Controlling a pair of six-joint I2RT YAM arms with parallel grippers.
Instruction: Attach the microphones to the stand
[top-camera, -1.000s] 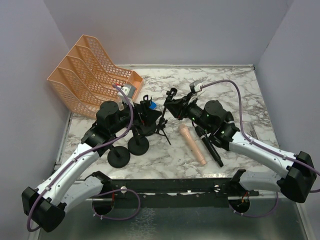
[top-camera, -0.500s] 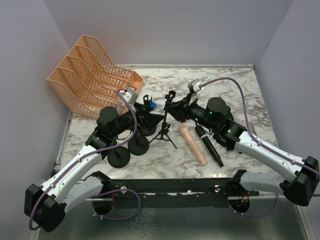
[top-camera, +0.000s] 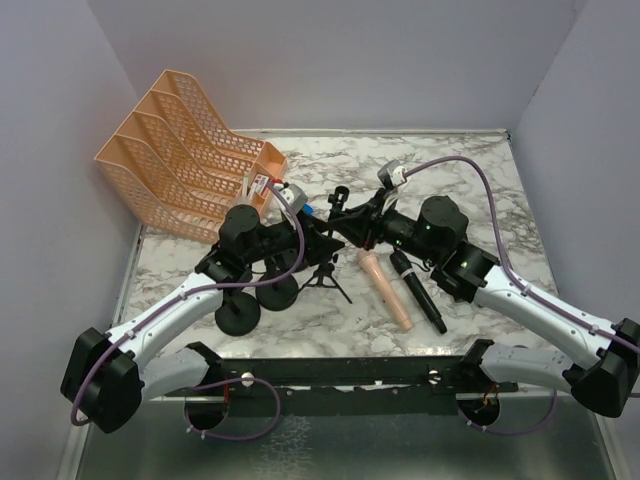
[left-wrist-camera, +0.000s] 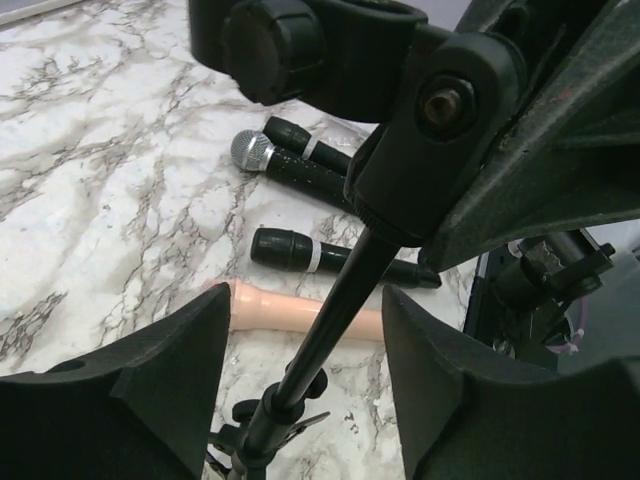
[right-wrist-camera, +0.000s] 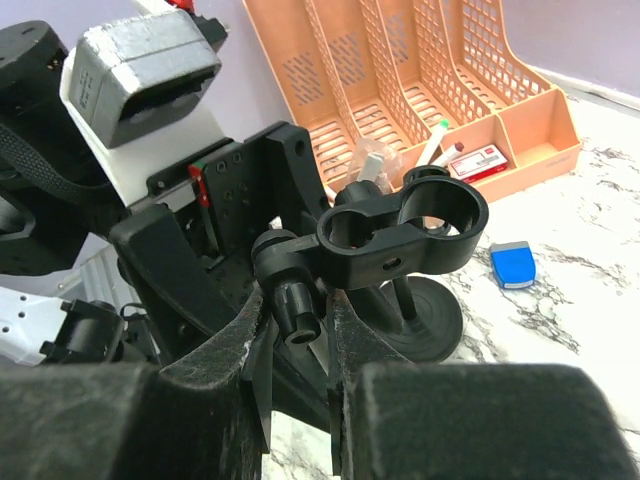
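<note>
The left arm is swinging in toward the stand (top-camera: 326, 272) from where it hung half a second back. The left gripper (left-wrist-camera: 300, 350) is now straddling the pole (left-wrist-camera: 345, 290), its fingers spread wide and neither one touching it. The microphones are lying where they were.

The right gripper (right-wrist-camera: 295, 322) is pinching shut on the top of the pole, just under the clip head (right-wrist-camera: 405, 235), whose two rings are standing empty.

All four microphones are resting flat on the table, right of the stand's feet. The pink microphone (top-camera: 386, 291) is nearest the stand, and a black microphone (top-camera: 418, 293) is lying just beside it. The silver-headed microphone (left-wrist-camera: 255, 152) and the last black one (left-wrist-camera: 300, 138) are lying side by side (only the left wrist view is showing this pair).

A red-and-white label (right-wrist-camera: 485, 160) is showing in the front pocket of the orange file rack (top-camera: 185, 150), too small to read.

The tabletop (top-camera: 480, 190) is white marble-patterned with grey veins. Plain pale lilac walls (top-camera: 350, 60) are closing it in on three sides.
</note>
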